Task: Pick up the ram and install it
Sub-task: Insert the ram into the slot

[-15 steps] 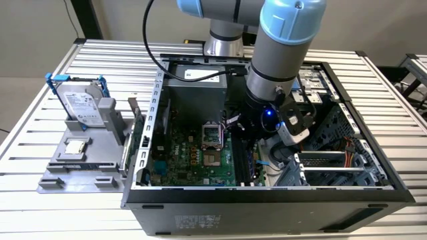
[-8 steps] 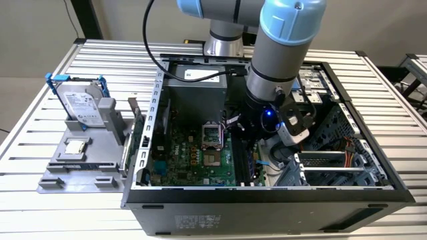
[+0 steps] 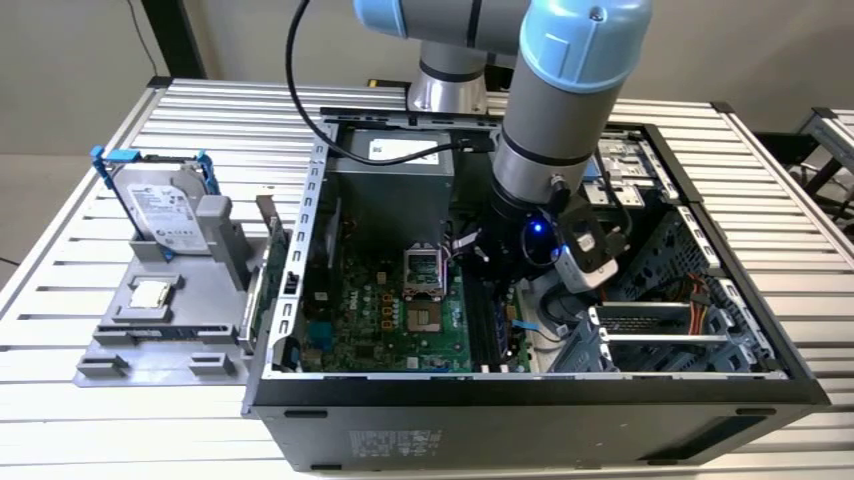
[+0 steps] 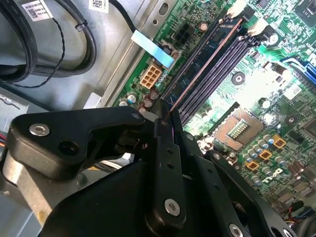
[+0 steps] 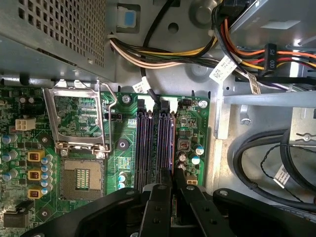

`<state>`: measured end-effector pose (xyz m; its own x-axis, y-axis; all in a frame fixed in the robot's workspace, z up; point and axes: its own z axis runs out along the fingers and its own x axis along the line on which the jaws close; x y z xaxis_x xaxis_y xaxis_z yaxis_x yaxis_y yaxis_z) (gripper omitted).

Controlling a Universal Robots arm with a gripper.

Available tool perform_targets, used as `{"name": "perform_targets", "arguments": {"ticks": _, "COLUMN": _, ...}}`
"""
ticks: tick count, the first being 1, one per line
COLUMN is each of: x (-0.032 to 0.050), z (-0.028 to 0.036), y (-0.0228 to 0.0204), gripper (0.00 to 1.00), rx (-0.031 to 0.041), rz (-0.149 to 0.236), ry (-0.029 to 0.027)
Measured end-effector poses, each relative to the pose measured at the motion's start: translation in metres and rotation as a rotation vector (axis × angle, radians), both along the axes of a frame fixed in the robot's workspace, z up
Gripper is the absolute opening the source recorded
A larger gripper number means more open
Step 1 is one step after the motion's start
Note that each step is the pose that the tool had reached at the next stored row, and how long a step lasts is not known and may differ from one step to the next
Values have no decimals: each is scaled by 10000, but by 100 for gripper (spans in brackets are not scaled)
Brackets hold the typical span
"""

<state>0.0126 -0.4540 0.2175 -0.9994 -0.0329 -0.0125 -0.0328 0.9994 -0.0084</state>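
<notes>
pincer (image 4: 167,114) is clenched on the ram (image 4: 195,69), fingers pinched flat against its two faces at the near end. we only have the one arm (image 3: 561,110), and it's reaching down inside the open case (image 3: 534,385), over the exterior view's right side of the motherboard (image 5: 123,148).

key relation: the stick's long axis runs straight out from the fingertips and parallel to the ram slots (image 5: 148,143). it sits at the outermost slot, on the side away from the cpu socket (image 5: 81,175). so the alignment along the slot looks right, and what's left is vertical.

view differences:
- second wrist view is oblique, so we see the dark blue face of the board and its thin coppery top edge running towards the white latches at the far end.
- first wrist view looks nearly straight down. the slot bank reads as parallel lines between the fingers (image 5: 163,190), and the board is edge-on, hardly separable from the slot.
- exterior view gives arm placement, plus the hard drive (image 3: 167,205) parked outside on the fixture. the wrist hides only the far part of the slot area.

hedge: we can't tell whether the bottom edge is already in the slot or just above it. probably touching, not latched.
</notes>
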Motion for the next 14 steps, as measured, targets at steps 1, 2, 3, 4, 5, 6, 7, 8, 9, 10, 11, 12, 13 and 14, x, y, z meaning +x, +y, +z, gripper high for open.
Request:
{"name": "perform_targets", "arguments": {"ticks": 1, "x": 0, "z": 2, "y": 0, "gripper": 0, "rx": 0, "rz": -1, "ry": 0}}
{"name": "perform_targets", "arguments": {"ticks": 2, "x": 0, "z": 4, "y": 0, "gripper": 0, "rx": 1, "rz": 0, "ry": 1}}
{"name": "perform_targets", "arguments": {"ticks": 3, "x": 1, "z": 8, "y": -1, "gripper": 0, "rx": 2, "rz": 0, "ry": 1}}
{"name": "perform_targets", "arguments": {"ticks": 4, "x": 2, "z": 9, "y": 2, "gripper": 0, "rx": 21, "rz": 0, "ry": -5}}
{"name": "perform_targets", "arguments": {"ticks": 5, "x": 1, "z": 16, "y": 0, "gripper": 0, "rx": 10, "rz": 1, "ry": 0}}
{"name": "perform_targets", "arguments": {"ticks": 6, "x": 1, "z": 24, "y": -2, "gripper": 0, "rx": 2, "rz": 0, "ry": 0}}
{"name": "perform_targets", "arguments": {"ticks": 7, "x": 1, "z": 25, "y": -4, "gripper": 0, "rx": 0, "rz": -1, "ry": 1}}
{"name": "perform_targets", "arguments": {"ticks": 8, "x": 1, "z": 26, "y": -4, "gripper": 0, "rx": -1, "rz": 0, "ry": 1}}
{"name": "perform_targets", "arguments": {"ticks": 9, "x": 1, "z": 25, "y": -5, "gripper": 0, "rx": 0, "rz": -1, "ry": 1}}
{"name": "perform_targets", "arguments": {"ticks": 10, "x": 1, "z": 26, "y": -7, "gripper": 0, "rx": -1, "rz": -2, "ry": 3}}
{"name": "perform_targets", "arguments": {"ticks": 11, "x": 1, "z": 27, "y": -8, "gripper": 0, "rx": 0, "rz": -10, "ry": 7}}
{"name": "perform_targets", "arguments": {"ticks": 12, "x": 1, "z": 33, "y": -9, "gripper": 0, "rx": -3, "rz": -32, "ry": 12}}
{"name": "perform_targets", "arguments": {"ticks": 13, "x": 1, "z": 39, "y": -9, "gripper": 0, "rx": -2, "rz": -60, "ry": 21}}
{"name": "perform_targets", "arguments": {"ticks": 14, "x": 2, "z": 45, "y": -9, "gripper": 0, "rx": -2, "rz": -82, "ry": 30}}
